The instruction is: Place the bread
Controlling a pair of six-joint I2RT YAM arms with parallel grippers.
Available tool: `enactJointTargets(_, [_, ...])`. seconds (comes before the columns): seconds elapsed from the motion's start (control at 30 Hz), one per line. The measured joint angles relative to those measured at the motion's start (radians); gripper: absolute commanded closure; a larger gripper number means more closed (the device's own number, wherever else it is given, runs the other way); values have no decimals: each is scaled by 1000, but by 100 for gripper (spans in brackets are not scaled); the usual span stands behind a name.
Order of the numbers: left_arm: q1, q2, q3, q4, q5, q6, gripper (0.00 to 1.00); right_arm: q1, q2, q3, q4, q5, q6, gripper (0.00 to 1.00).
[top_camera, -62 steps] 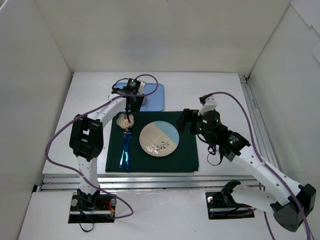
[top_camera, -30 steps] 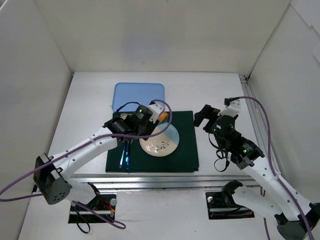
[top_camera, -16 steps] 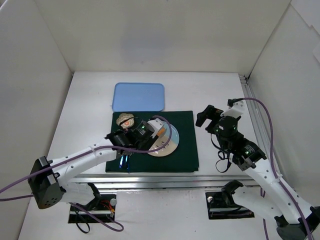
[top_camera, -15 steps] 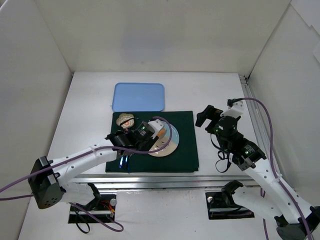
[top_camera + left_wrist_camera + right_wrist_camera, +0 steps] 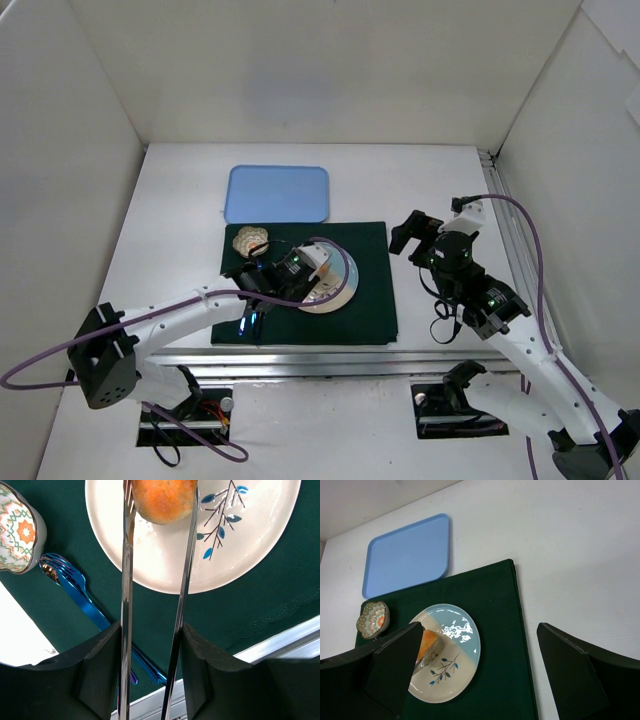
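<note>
The bread (image 5: 162, 497), a small golden-brown bun, is pinched between the tips of metal tongs (image 5: 126, 605) over the round plate (image 5: 250, 545), on its left half. My left gripper (image 5: 152, 630) is shut on the tongs' two arms. It reaches over the plate (image 5: 340, 290) in the top view, where its body (image 5: 290, 270) hides most of the bun. The right wrist view shows the bread (image 5: 427, 642) low on the plate (image 5: 462, 650); I cannot tell whether it touches. My right gripper (image 5: 480, 630) is open and empty, off the mat's right side (image 5: 408, 232).
The plate lies on a dark green mat (image 5: 370, 300). A small flower-shaped patterned dish (image 5: 250, 240) sits at the mat's far left corner. Blue cutlery (image 5: 80, 592) lies on the mat left of the plate. A light blue tray (image 5: 278, 193) lies behind the mat.
My left arm swung from the blue tray over to the plate with the tongs and bread, then lowered and settled there. My right arm drew back to the right.
</note>
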Motion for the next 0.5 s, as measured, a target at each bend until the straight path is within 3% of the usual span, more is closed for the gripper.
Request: enactJointTargets(0.5, [0,1,-24,25,2,-4,48,0,0,0,0,-8,-3,2])
